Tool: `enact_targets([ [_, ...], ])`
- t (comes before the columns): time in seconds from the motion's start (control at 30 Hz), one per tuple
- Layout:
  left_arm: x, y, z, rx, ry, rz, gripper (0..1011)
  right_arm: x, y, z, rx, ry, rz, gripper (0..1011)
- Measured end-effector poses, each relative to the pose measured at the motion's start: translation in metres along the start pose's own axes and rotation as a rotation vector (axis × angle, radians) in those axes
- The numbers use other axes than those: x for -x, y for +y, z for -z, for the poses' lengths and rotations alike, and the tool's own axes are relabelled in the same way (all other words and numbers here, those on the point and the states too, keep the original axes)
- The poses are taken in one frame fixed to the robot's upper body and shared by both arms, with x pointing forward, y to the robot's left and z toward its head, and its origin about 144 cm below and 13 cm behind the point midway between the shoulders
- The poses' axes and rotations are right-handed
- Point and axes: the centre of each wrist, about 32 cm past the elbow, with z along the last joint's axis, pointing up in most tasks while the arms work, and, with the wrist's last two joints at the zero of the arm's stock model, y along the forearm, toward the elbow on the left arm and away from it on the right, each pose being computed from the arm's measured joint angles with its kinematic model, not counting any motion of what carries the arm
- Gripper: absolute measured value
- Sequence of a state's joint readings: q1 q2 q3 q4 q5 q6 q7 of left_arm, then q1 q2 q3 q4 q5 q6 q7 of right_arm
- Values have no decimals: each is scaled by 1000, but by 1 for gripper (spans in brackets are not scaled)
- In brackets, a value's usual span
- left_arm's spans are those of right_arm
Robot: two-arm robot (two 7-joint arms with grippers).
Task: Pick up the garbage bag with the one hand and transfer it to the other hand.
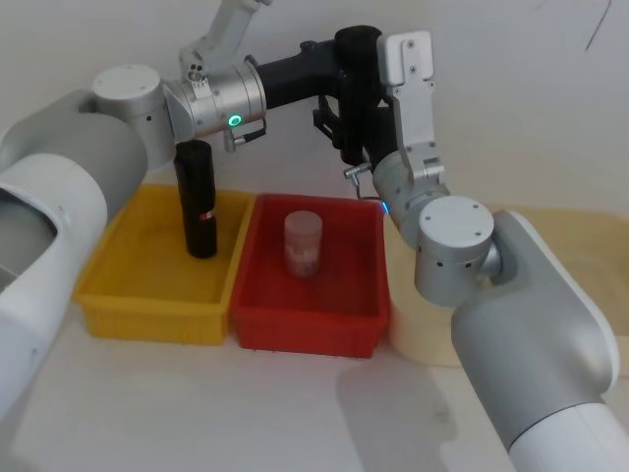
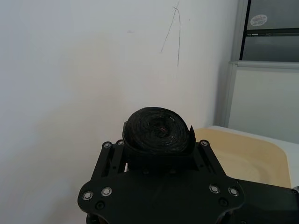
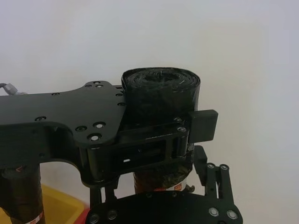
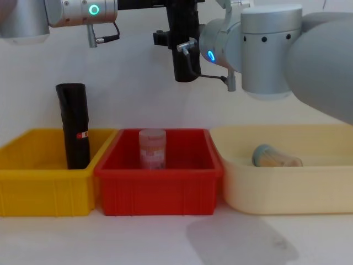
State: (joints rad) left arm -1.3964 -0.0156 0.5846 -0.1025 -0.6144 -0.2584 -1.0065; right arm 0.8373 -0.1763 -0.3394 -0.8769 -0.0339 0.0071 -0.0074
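Observation:
The garbage bag (image 1: 357, 47), a black glossy roll, hangs upright high above the red bin. My left gripper (image 1: 350, 81), on the green-ringed arm, reaches in from the left and is shut on its upper part. The left wrist view shows the garbage bag's coiled end (image 2: 157, 129) clamped in the left gripper (image 2: 159, 154). My right gripper (image 1: 339, 133), on the blue-ringed arm, rises from below and stands open, straddling the roll's lower part. In the right wrist view, the right gripper (image 3: 161, 189) sits either side of the garbage bag (image 3: 161, 91) with gaps. The chest view shows the garbage bag (image 4: 185, 69) hanging.
A second black roll (image 1: 197, 202) stands upright in the yellow bin (image 1: 147, 307). The red bin (image 1: 305, 329) holds a pinkish jar (image 1: 303, 244). A cream tub (image 4: 287, 193) on the right holds a small container lying on its side (image 4: 276, 156).

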Motion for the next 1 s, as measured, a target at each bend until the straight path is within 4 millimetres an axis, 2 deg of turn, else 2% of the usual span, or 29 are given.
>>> enact_targets([
  [0.5, 0, 0, 0, 0, 0, 0, 504, 2, 4, 0, 1, -3, 5, 565],
  [1.0, 0, 0, 0, 0, 0, 0, 504, 2, 5, 1, 2, -4, 6, 563],
])
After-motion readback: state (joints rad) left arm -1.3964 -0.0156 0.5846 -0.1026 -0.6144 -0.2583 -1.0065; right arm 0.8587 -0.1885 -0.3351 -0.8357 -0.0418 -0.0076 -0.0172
